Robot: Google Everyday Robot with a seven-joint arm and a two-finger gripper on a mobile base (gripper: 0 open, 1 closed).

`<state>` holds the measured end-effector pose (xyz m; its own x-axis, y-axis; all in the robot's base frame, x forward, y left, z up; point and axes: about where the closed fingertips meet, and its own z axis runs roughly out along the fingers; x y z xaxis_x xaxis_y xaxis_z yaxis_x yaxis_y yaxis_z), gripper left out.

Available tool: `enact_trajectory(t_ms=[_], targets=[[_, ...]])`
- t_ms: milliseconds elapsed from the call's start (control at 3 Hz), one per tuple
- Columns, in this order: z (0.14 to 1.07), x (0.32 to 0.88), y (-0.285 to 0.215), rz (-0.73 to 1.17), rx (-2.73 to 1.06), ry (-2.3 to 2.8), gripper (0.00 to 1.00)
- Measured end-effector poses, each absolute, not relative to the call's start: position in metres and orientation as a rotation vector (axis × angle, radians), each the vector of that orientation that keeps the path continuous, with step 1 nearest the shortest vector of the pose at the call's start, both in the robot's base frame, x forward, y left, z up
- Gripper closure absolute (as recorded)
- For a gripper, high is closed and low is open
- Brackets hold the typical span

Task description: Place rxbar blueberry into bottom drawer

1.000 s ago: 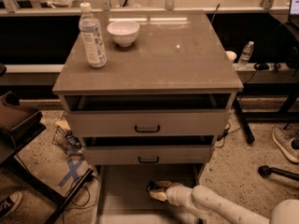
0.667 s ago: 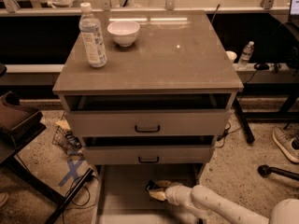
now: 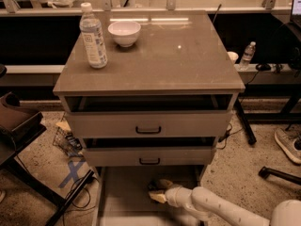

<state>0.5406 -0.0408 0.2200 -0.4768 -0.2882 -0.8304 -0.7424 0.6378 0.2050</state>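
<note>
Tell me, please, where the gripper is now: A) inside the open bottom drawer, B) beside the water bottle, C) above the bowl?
A: the gripper is low inside the open bottom drawer, just above its pale floor.

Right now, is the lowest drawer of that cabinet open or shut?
Open. The bottom drawer is pulled out, its pale floor showing below the two handled drawers, and the gripper reaches over it.
</note>
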Motion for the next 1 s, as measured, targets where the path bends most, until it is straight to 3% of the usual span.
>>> enact_trajectory(t_ms=[333, 1000], targets=[[0.2199, 0.5402, -0.0394, 0.719, -0.804, 2.051, 0.00], [0.2197, 0.5410, -0.0378, 0.705, -0.799, 2.070, 0.00]])
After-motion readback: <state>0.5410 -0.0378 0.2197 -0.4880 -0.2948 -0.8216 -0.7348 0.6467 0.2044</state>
